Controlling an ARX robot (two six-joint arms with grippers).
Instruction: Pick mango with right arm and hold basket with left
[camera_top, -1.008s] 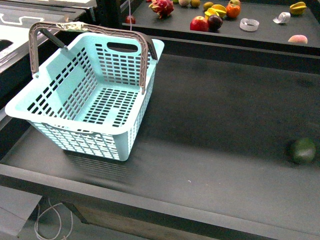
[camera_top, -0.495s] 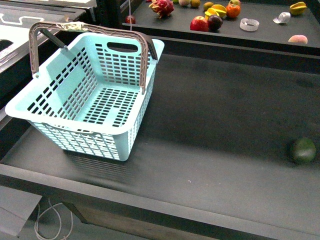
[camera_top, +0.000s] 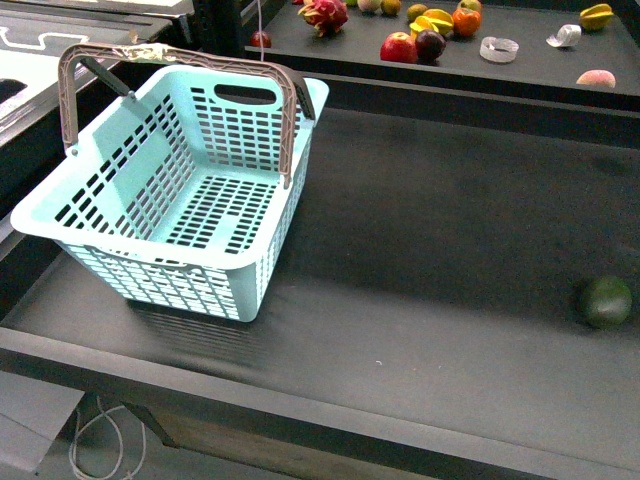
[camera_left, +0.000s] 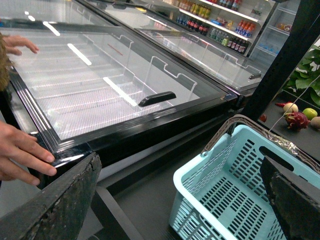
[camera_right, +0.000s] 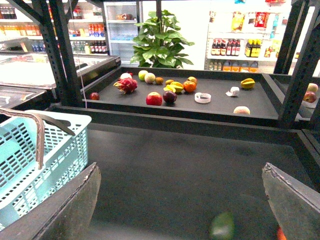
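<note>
**A:** The front cam gives me the basket (camera_top: 170, 190) sitting on the dark counter (camera_top: 420, 250). Do the wrist cams add anything?

**B:** Yep. The left hand (camera_left: 180, 160) is spread wide and holding nothing. Its rough, worn black fingers (camera_left: 60, 205) frame the basket, which is just ahead and lower, not touching. It's turquoise slotted plastic with its grey-brown hoop handles (camera_top: 290, 120) up. That cam also catches the glass-lidded freezer (camera_left: 100, 85) beside it, with a person's hand (camera_left: 20, 155) on the rim.

**A:** And the mango?

**B:** Can pin it down, tbh. The right hand (camera_right: 180, 167) is wide open too. The mango, a blurry, round dark green fruit (camera_right: 222, 226), lies ahead between its fingers. There's an orange sliver (camera_right: 280, 234) by one finger, but the frame cuts it off. Far beyond is a shelf (camera_right: 220, 106) of mixed fruit.
</note>
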